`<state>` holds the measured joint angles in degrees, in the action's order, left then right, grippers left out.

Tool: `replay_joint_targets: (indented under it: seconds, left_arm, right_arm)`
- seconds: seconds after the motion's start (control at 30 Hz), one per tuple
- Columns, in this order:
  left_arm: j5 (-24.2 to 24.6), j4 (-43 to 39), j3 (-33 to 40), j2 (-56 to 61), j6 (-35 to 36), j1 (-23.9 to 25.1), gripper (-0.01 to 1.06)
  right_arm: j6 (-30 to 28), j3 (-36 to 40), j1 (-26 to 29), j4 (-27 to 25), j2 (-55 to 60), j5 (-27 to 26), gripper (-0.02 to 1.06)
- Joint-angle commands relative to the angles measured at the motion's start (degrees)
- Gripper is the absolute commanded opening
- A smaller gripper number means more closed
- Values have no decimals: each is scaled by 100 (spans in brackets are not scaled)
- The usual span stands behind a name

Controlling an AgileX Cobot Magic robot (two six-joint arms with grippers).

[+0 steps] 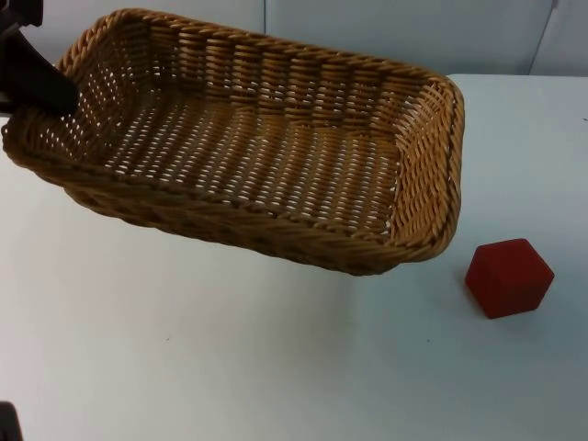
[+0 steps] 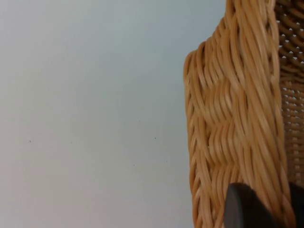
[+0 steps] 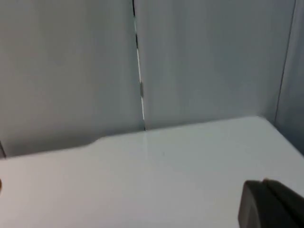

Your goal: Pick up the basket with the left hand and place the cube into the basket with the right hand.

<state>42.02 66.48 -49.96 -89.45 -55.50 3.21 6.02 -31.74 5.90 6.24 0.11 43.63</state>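
Top: left gripper [image 1: 41,87] grasps the basket [image 1: 276,175] by its left rim, lifted and tilted near the table's [image 1: 230,367] far edge; cube [image 1: 509,277] sits just off its right end. Left wrist: fingertip [image 2: 244,209] against the weave, so keep it level. Right wrist: right gripper [image 3: 270,204] at the table's near left, finger state unclear; it should go to the cube next.

A white bench [image 1: 230,358] takes up most of the top view, bare and faintly speckled in its lower half. Along the upper edge of the frame it ends at a grey partition wall [image 1: 386,28], whose panels meet in thin vertical seams.
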Motion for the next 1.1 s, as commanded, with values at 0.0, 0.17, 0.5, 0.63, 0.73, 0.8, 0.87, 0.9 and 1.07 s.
replay_joint_targets:
  seconds: [0.0,0.17,0.5,0.63,0.73,0.8,0.87,0.9,1.07]
  left_arm:
    - [104,236,4,76,24,-1,0]
    - [93,236,4,76,24,-1,0]
    - [93,236,4,76,24,-1,0]
    - [93,236,4,76,24,-1,0]
    - [93,236,4,76,24,-1,0]
    - [93,236,4,76,24,-1,0]
    - [93,236,4,76,24,-1,0]
    - [93,236,4,76,24,-1,0]
    - [93,236,4,76,24,-1,0]
  right_arm:
    - [7,50,27,126,-11,-802,0]
    - [7,985,27,690,830,-1530,0]
    - [-861,477,-192,-682,3577,-663,0]
    - [-1214,-302,-480,-1159,4545,285,0]
    - [-1374,-999,-767,-1589,5280,892,0]
    - [-1723,-1504,-1123,-1660,5818,1252,0]
    - [-1795,-1667,-1320,-1660,6007,1293,0]
    - [-1877,-1829,-1481,-1660,6206,1260,0]
    - [-1616,-2263,-2146,-1531,7081,1100,0]
